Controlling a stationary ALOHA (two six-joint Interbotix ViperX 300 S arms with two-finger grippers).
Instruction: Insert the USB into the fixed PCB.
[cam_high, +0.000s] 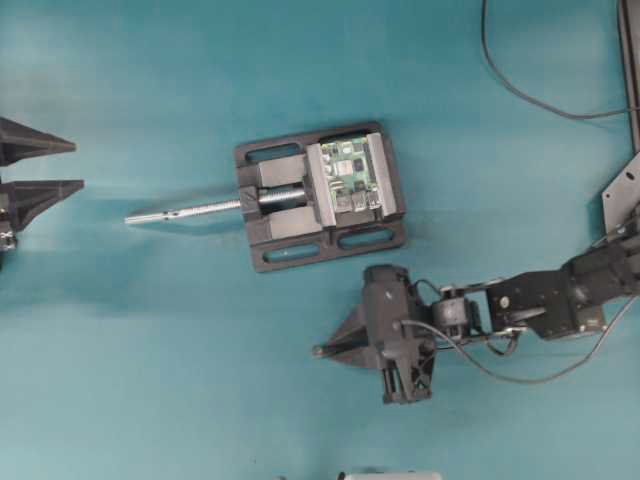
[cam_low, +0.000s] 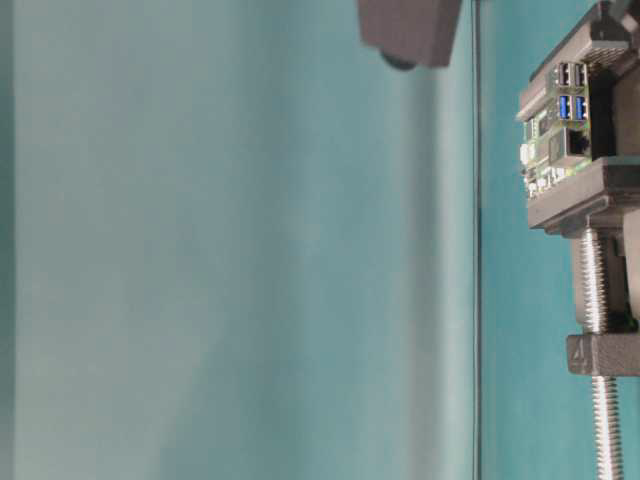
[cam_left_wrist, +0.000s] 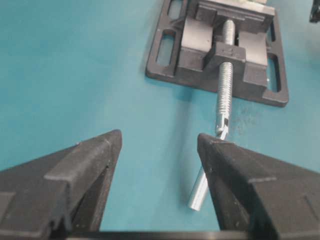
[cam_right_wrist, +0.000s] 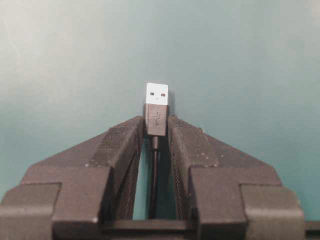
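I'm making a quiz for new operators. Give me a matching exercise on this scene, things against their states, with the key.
Things:
1. small black USB plug with silver tip
2. small green circuit board
3. left gripper
4. silver screw rod

States:
A. open, holding nothing
B. sticking out of the black vise over the teal table
C. pinched between the right gripper fingers
D. clamped in the vise

Pairs: 1-C, 2-D, 3-A, 4-B

matt black vise (cam_high: 320, 195), shiny metal screw (cam_high: 185, 211)
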